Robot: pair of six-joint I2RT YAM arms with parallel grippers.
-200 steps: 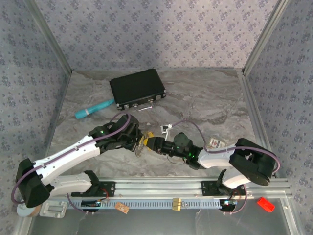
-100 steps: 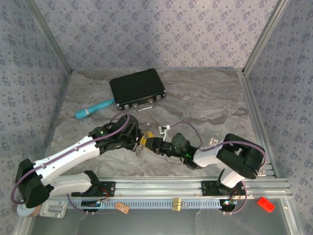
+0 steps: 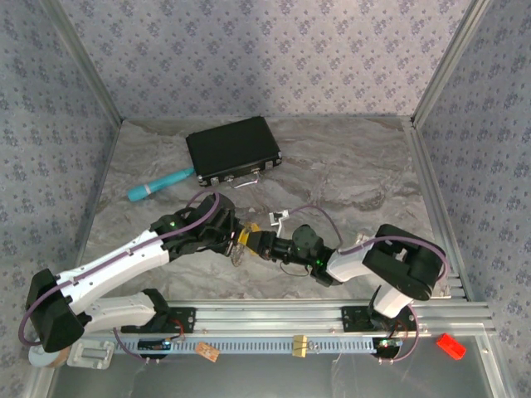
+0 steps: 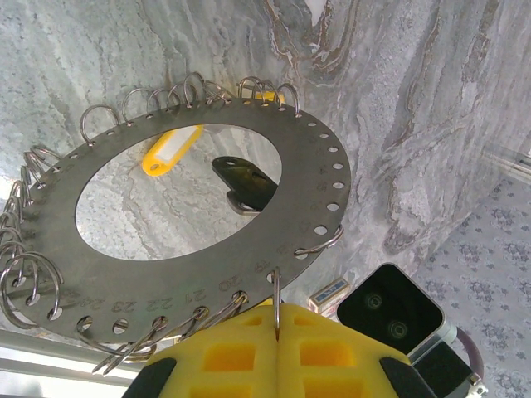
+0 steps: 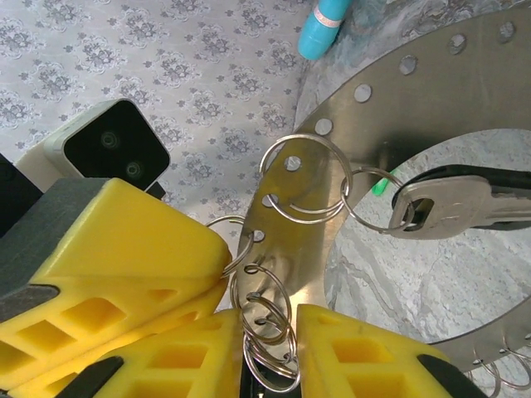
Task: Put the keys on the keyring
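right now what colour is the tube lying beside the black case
Turquoise tube, clearest in the top external view.

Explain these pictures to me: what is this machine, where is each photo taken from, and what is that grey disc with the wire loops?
These are two robot arms, the left arm and the right arm, bolted to the near edge of a marbled table. The wide picture comes from a fixed camera above and behind them; the two close-ups come from a camera on each wrist, so the yellow blocks are fingers. On the table lie a black case and a teal tube. The grey disc is a keyring with small wire rings along its rim. The left hand is clamped on its edge. One key hangs from it. The right hand has its fingers either side of a few wire rings; whether it pinches them I cannot tell.
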